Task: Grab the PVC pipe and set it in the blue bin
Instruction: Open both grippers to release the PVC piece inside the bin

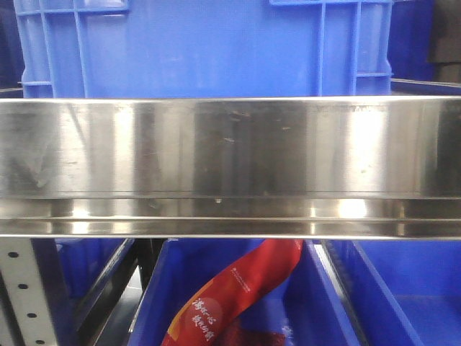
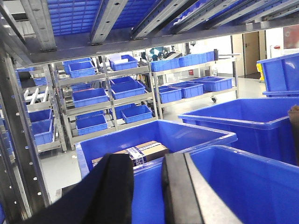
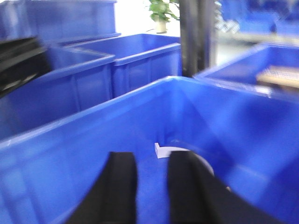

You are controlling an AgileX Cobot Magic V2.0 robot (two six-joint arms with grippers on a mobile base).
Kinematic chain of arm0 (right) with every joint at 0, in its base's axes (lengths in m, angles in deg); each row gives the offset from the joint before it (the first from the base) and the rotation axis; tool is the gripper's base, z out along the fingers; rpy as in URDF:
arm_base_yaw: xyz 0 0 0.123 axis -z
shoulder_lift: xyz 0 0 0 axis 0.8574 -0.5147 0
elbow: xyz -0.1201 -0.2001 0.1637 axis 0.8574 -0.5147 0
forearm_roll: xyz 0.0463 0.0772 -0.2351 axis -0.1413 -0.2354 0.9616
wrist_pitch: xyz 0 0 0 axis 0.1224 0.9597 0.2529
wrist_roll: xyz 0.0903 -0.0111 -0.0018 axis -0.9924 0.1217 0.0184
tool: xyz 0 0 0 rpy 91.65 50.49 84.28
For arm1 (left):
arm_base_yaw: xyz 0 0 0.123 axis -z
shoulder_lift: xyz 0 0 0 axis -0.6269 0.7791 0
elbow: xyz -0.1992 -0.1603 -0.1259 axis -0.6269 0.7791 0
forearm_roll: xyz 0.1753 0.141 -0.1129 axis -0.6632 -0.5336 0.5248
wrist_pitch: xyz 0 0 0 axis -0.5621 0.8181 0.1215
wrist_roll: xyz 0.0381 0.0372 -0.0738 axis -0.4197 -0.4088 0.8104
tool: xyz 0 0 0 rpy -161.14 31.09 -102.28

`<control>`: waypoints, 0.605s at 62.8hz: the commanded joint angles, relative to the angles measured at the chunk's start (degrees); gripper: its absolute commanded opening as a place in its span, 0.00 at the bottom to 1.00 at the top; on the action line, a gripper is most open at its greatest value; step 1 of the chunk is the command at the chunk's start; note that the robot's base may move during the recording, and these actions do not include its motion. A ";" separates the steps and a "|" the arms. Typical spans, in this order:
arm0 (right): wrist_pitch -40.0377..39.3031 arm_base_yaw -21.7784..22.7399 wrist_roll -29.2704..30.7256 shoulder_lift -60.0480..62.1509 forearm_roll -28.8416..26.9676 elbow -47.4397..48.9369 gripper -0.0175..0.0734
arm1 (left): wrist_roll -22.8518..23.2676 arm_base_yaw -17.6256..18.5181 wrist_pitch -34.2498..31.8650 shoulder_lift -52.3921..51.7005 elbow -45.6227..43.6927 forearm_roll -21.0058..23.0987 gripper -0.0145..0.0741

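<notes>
In the right wrist view a pale grey curved PVC pipe (image 3: 163, 150) lies on the floor of a large blue bin (image 3: 93, 112). Part of the pipe is hidden behind my right finger. My right gripper (image 3: 152, 158) hangs over this bin, open, with the pale end of the pipe and blue bin floor showing between its black fingers. The picture is blurred. My left gripper (image 2: 147, 161) is open too, held above the rim between two blue bins (image 2: 219, 140), with nothing in it. Neither gripper nor the pipe shows in the front view.
A steel shelf beam (image 1: 230, 166) fills the front view, with a blue crate (image 1: 202, 43) above and a bin holding a red packet (image 1: 238, 288) below. A cardboard box (image 2: 145, 151) lies in one bin. Racks of blue bins (image 2: 107, 93) stand behind. A dark post (image 3: 198, 37) rises beyond the right bin.
</notes>
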 commanded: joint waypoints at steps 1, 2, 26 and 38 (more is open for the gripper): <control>0.28 -0.02 1.72 1.54 -0.08 0.54 0.20 | -0.01 -0.13 -0.82 -0.62 -0.69 -0.07 0.31; 0.28 -0.02 1.72 1.71 -0.08 0.54 0.19 | -0.01 -0.13 -0.82 -0.62 -0.69 -0.07 0.31; -0.85 -0.02 1.72 5.26 1.88 0.44 0.09 | -0.01 -0.02 3.86 -5.81 -0.69 -0.89 0.28; -0.28 -0.02 1.72 6.66 2.77 0.44 0.01 | -0.01 -0.02 9.45 -8.72 -0.69 -0.89 0.05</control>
